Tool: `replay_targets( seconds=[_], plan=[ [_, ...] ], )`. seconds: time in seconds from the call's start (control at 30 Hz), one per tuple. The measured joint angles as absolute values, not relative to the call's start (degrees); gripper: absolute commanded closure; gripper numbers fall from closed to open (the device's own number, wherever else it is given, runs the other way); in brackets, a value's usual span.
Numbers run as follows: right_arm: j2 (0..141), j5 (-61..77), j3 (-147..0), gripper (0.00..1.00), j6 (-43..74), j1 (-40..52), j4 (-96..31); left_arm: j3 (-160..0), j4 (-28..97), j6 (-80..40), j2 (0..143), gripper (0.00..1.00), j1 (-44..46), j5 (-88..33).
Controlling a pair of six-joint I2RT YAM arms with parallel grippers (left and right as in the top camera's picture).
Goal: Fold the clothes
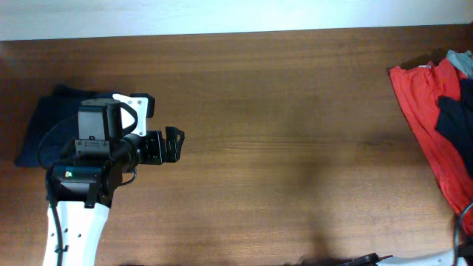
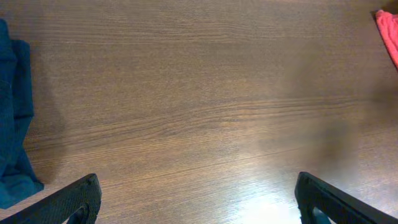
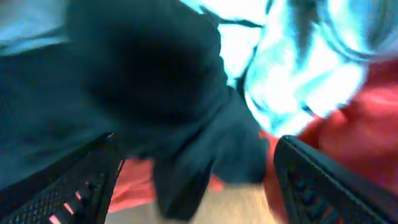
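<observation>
Two heaps: one at each end of the table (image 1: 295, 111), well apart, bare wood between as room for folding.
Navy garment (image 1: 41, 122): lies flat and squared at the left edge, partly under the left arm; reads as a finished fold set out of the way.
Loose heap: sits at the far right edge, unsorted, so likely the stock yet to be folded.
Red garment (image 1: 425, 118): lies crumpled at the bottom of that heap, spreading furthest toward the middle.
Black T-shirt (image 3: 155, 93): rests on top of the red garment, bunched and blurred; no logo to be made out.
Pale cloth (image 3: 292, 68): lies just beside the black T-shirt, also on the heap.
Right gripper (image 3: 193, 180): hangs close over the heap, fingers spread wide with black fabric between them and nothing pinched; placed as if for a fresh bite on the shirt.
Left gripper (image 2: 198, 186): hovers over bare wood near the navy garment, jaws fully apart and empty; probably waiting to take a corner.
Step in hand: judged as picking the next garment from the heap.
</observation>
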State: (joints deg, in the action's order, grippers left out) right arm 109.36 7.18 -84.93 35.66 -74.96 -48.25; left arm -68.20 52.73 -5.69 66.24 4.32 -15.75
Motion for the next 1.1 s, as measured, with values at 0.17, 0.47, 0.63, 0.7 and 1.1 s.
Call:
replay_targets(
  seconds=[0.17, 0.47, 0.63, 0.7, 1.1],
  plan=[
    [114.7, 10.1, -84.6, 0.58, 32.7, -71.9, -46.8, -68.2, 52.7, -5.7, 67.5, 0.01, 4.3, -15.8],
    [114.3, 18.2, -84.7, 0.96, 31.4, -70.7, -46.2, -68.2, 52.7, -6.1, 69.5, 0.01, 4.3, -15.8],
    [108.6, 28.8, -85.3, 0.96, 31.5, -70.2, -46.3, -68.2, 52.7, -6.1, 69.8, 0.01, 4.3, -15.8],
    [104.2, 32.3, -85.5, 0.96, 31.5, -69.4, -46.5, -68.2, 52.6, -6.2, 69.8, 0.01, 4.3, -15.8],
    [75.4, 43.3, -86.7, 0.96, 26.8, -46.9, -43.9, -82.2, 52.9, -5.8, 70.1, 0.01, 4.3, -15.8]
  ],
)
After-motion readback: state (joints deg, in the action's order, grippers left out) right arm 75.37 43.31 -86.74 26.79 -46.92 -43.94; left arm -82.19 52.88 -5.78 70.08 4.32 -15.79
